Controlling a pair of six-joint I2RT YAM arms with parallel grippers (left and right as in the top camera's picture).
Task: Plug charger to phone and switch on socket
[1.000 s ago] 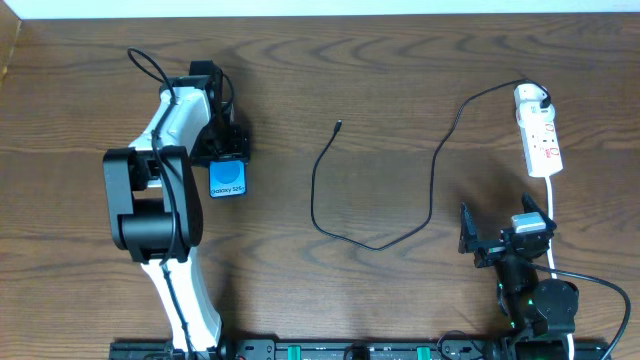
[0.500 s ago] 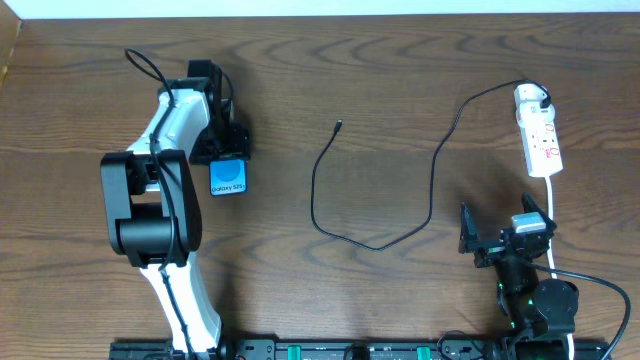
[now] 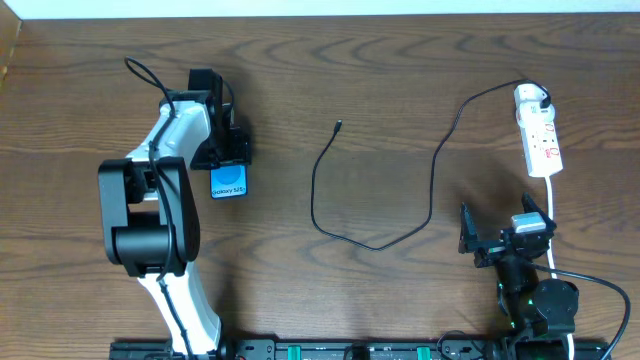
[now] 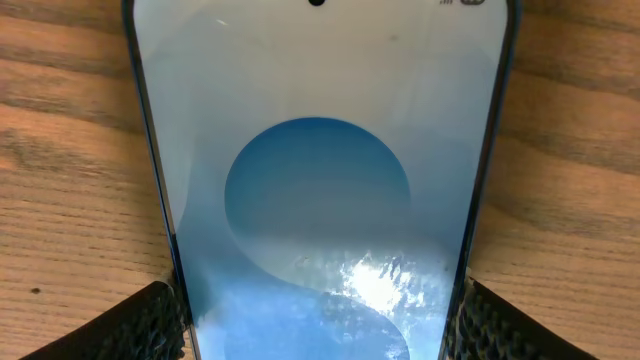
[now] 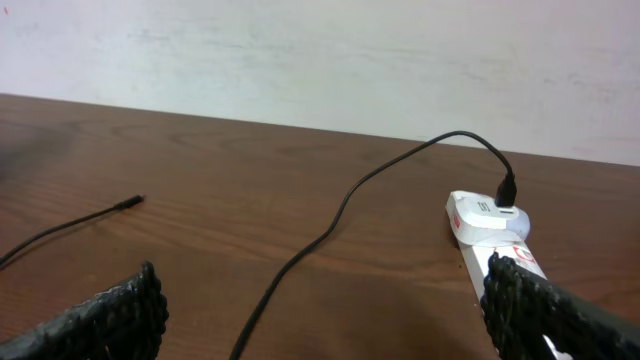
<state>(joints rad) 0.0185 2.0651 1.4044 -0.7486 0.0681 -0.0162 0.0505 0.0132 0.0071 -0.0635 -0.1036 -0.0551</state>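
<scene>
The phone point(image 3: 228, 182) lies flat on the wood table at the left, blue screen up. My left gripper point(image 3: 228, 160) reaches over its far end. In the left wrist view the phone point(image 4: 320, 200) fills the frame, and the left gripper point(image 4: 318, 330) has a black finger point(image 4: 140, 325) pressed against each long edge. The charger point(image 3: 330, 225) curls loose across the middle, its small tip point(image 3: 339, 125) free on the table and its black plug point(image 3: 540, 97) seated in the socket point(image 3: 540, 135) at the far right. My right gripper point(image 3: 500, 222) stands wide open near the front right, empty, facing the socket point(image 5: 490, 225) and the charger point(image 5: 340, 215).
The socket's thicker white cord point(image 3: 555, 215) runs down the right side past my right arm's base point(image 3: 540, 305). A white wall point(image 5: 320, 60) borders the table's far edge. Bare wood lies between the phone and the charger's tip point(image 5: 135, 202).
The left arm's elbow has drifted slightly left but the gripper has stayed in place. The phone, charger and right arm have not visibly moved.
</scene>
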